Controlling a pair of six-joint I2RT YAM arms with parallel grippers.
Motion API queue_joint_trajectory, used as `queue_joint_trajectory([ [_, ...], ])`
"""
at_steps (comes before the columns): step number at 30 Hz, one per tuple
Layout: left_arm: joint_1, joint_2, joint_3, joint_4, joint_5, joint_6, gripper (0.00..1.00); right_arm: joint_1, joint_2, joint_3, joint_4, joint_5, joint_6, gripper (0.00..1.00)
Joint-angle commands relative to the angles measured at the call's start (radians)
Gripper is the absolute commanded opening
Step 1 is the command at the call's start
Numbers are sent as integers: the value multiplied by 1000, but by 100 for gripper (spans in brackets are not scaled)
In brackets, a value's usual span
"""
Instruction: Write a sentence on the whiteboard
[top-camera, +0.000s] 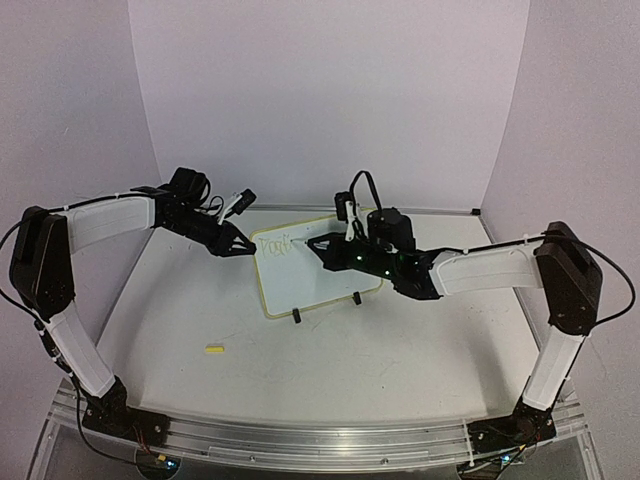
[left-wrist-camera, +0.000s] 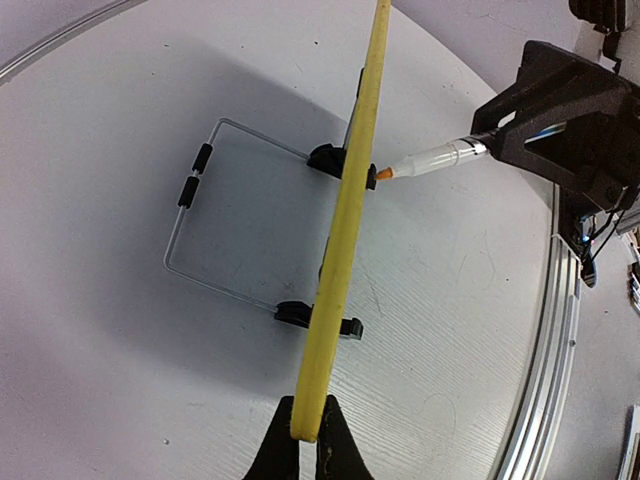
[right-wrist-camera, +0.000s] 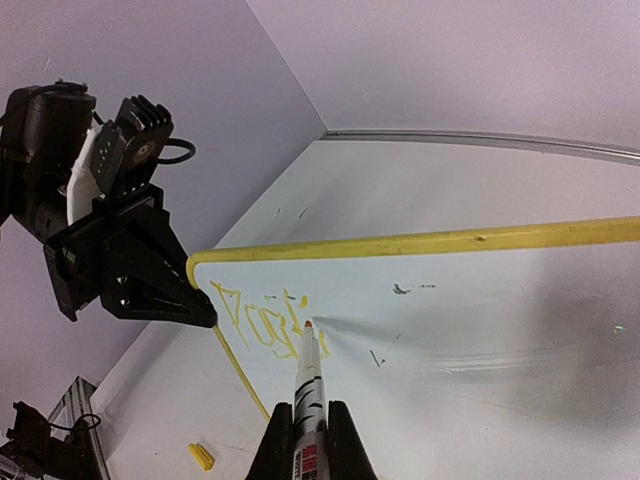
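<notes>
The whiteboard (top-camera: 315, 280) stands tilted on two black feet, its rim yellow. My left gripper (top-camera: 248, 249) is shut on its left edge; in the left wrist view the rim (left-wrist-camera: 350, 230) runs edge-on out of the gripper (left-wrist-camera: 309, 398). My right gripper (right-wrist-camera: 310, 407) is shut on a white marker (right-wrist-camera: 309, 365). The marker's orange tip rests against the board face (right-wrist-camera: 480, 300), beside the sentence (right-wrist-camera: 255, 320). The sentence is a few yellow letters in one line at the board's top left. The marker (left-wrist-camera: 430, 160) also shows meeting the board from the right.
A small yellow marker cap (top-camera: 214, 349) lies on the table in front of the board, left of centre. A wire stand (left-wrist-camera: 200, 230) props the board from behind. Purple walls close in the back and sides. A metal rail (top-camera: 320, 440) runs along the near edge.
</notes>
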Motion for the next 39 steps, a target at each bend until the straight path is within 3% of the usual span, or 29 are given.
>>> queue_joint_trajectory([
  [1,-23,11,19,-50,-49,25,0,0,-61,-30,51,3,-22,0],
  [25,-23,12,19,-52,-48,25,0,0,10,39,16,55,-24,0],
  [39,-24,12,20,-52,-47,25,0,0,0,-5,-32,81,-10,0],
])
